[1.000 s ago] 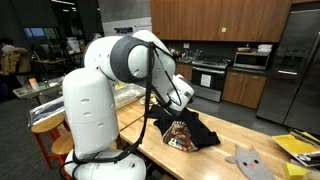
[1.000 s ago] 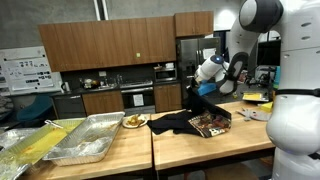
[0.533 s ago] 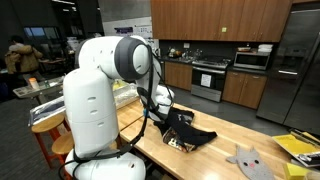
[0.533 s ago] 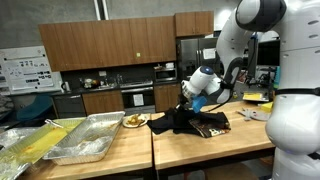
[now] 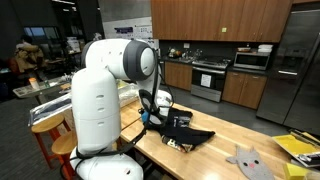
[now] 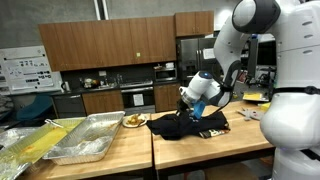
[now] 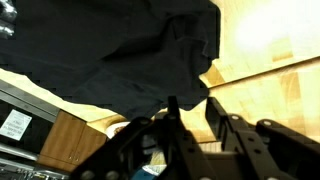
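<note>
Gripper (image 6: 188,107) is low over the wooden table (image 6: 200,147), fingers opening, having let go of the black cloth (image 6: 192,125). The cloth lies bunched on the table and trails toward 3 o'clock from the gripper. In the wrist view it fills the frame from 9 to 1 o'clock, with bare wood at 2 o'clock. Metal trays (image 6: 85,140) sit well apart at 9 o'clock. A grey felt piece (image 5: 248,160) lies at 4 o'clock from the cloth in an exterior view.
</note>
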`<state>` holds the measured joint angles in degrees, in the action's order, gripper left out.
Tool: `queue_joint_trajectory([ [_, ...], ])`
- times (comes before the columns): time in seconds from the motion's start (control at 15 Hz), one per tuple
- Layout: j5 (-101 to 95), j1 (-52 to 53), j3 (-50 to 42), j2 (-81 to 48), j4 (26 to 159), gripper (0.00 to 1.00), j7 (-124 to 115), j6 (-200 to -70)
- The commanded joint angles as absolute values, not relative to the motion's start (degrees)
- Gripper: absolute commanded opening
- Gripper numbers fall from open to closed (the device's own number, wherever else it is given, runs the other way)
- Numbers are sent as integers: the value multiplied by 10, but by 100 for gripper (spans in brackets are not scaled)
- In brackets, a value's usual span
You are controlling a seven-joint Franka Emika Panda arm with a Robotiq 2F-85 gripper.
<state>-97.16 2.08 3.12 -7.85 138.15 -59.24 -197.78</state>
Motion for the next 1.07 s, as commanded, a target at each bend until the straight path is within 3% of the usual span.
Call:
queue_joint_trajectory([
  [0.0,-1015,-45,89,-96,1360,65,-601,-1983],
  [0.33,-1057,-104,130,-115,1345,98,-607,-1983],
  [1.0,-1078,-172,169,-113,1324,100,-613,-1982],
])
